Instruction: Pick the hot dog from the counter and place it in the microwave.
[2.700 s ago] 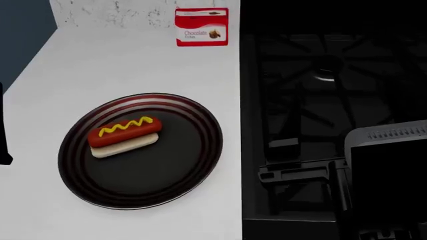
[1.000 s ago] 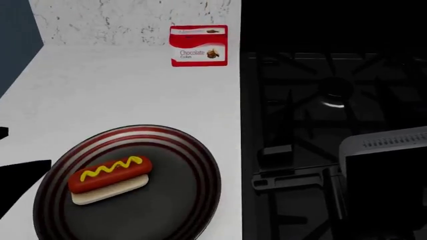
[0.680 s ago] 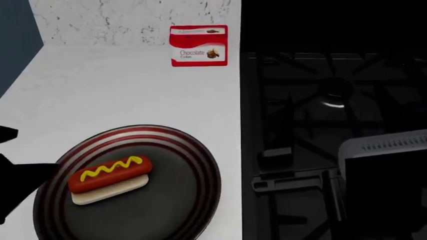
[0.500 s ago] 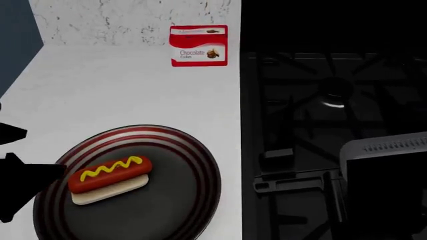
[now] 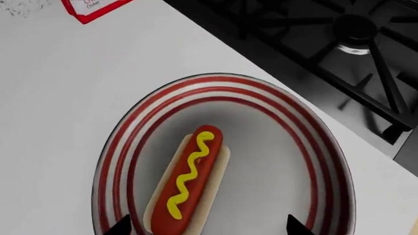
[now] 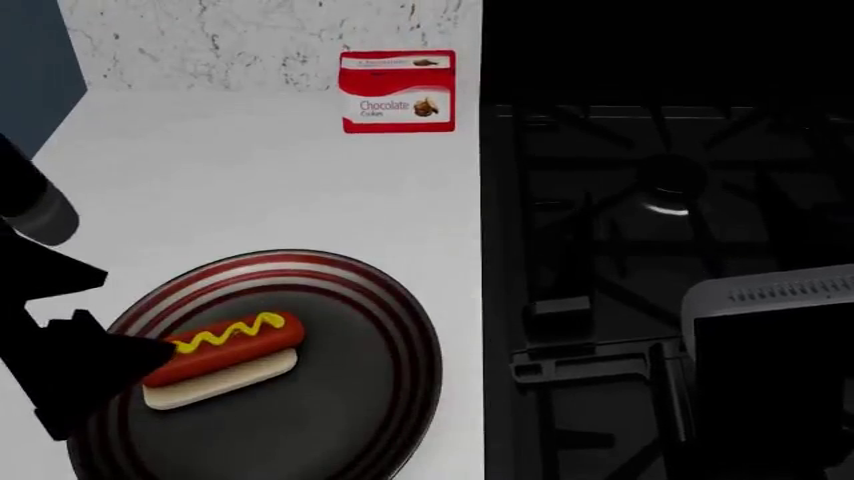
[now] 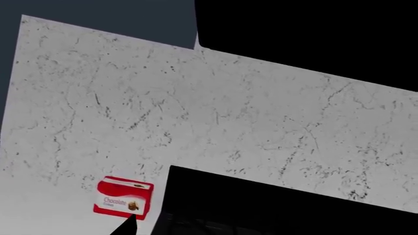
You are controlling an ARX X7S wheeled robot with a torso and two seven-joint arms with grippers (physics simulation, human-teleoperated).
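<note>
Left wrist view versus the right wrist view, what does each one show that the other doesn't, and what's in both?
Only the left wrist view shows the hot dog lying on the red-striped plate, plus the stovetop grates. Only the right wrist view shows the tall marbled wall rising behind the counter. Both show the chocolate box, cut off at the edge in the left wrist view, and the white counter.
</note>
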